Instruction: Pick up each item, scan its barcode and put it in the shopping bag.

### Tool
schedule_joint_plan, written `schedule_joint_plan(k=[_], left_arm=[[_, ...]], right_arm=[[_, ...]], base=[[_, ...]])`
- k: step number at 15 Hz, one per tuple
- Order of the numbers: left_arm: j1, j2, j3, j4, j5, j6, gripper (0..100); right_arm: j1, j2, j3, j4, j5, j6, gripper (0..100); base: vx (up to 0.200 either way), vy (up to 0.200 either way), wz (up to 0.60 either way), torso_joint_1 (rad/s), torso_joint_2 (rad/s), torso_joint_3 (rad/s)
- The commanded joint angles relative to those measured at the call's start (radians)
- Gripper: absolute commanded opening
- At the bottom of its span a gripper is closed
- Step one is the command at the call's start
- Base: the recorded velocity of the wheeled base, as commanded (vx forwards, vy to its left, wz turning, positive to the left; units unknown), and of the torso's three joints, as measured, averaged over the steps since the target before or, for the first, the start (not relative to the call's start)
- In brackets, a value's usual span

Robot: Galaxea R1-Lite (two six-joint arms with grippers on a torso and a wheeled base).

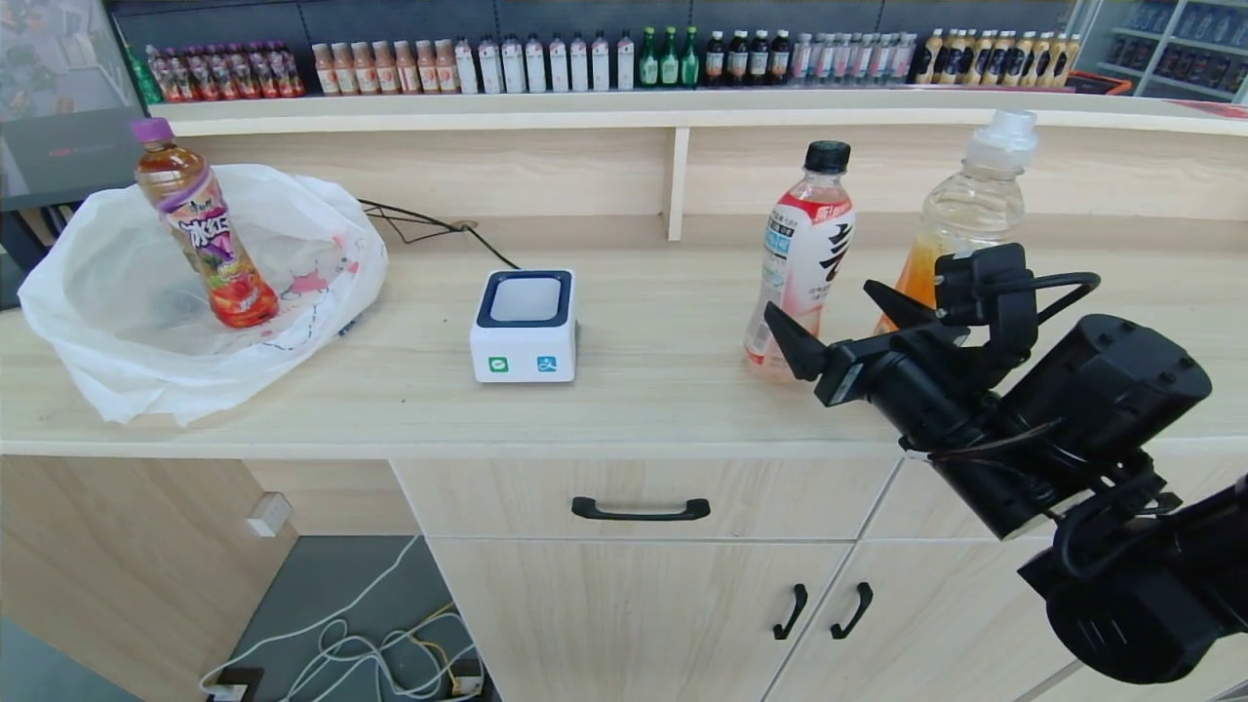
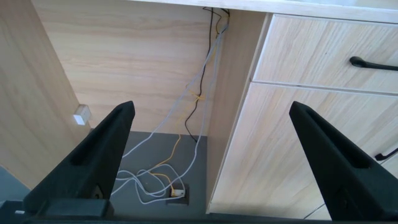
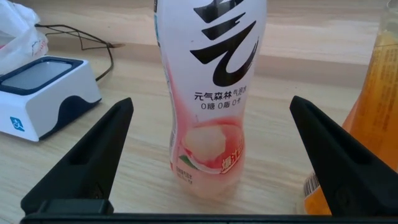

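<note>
A pink-labelled bottle (image 1: 804, 258) with a black cap stands upright on the counter's right side. My right gripper (image 1: 819, 297) is open just in front of it, at its lower half. In the right wrist view the pink bottle (image 3: 211, 124) stands between the spread fingers (image 3: 93, 162), untouched. Beside it, to the right, stands an orange drink bottle (image 1: 965, 214) with a white cap. The white scanner (image 1: 525, 327) sits mid-counter. At the left lies the white shopping bag (image 1: 107, 361), and a purple-capped tea bottle (image 1: 205, 229) stands in it. My left gripper (image 2: 211, 106) hangs open and empty below counter height.
The wooden counter (image 1: 643, 409) has a raised back ledge with a row of bottles (image 1: 604, 58) behind it. A black cable (image 1: 429, 229) runs from the scanner to the back. Below are drawers with black handles (image 1: 641, 509). Loose cables (image 2: 161, 180) lie on the floor by the cabinet side.
</note>
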Motion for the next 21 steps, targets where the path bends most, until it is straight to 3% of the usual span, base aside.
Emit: schedule_joint_plan(k=[1,9,21], left_arm=[[0.000,0.000,0.000,0.000,0.000,0.000,100],[0.000,0.000,0.000,0.000,0.000,0.000,100],[0.000,0.000,0.000,0.000,0.000,-0.002,100]], right_arm=[[-0.006,0.018,-0.016,0.001,0.000,0.001,100],[-0.019,0.052,-0.181,0.141,0.005,0.003,100],[-0.046,0.151,-0.286,0.144,0.037,0.000,100]], base=[[0.000,0.000,0.00,0.000,0.00,0.000],[0.000,0.000,0.00,0.000,0.00,0.000],[0.000,0.000,0.00,0.000,0.00,0.000]])
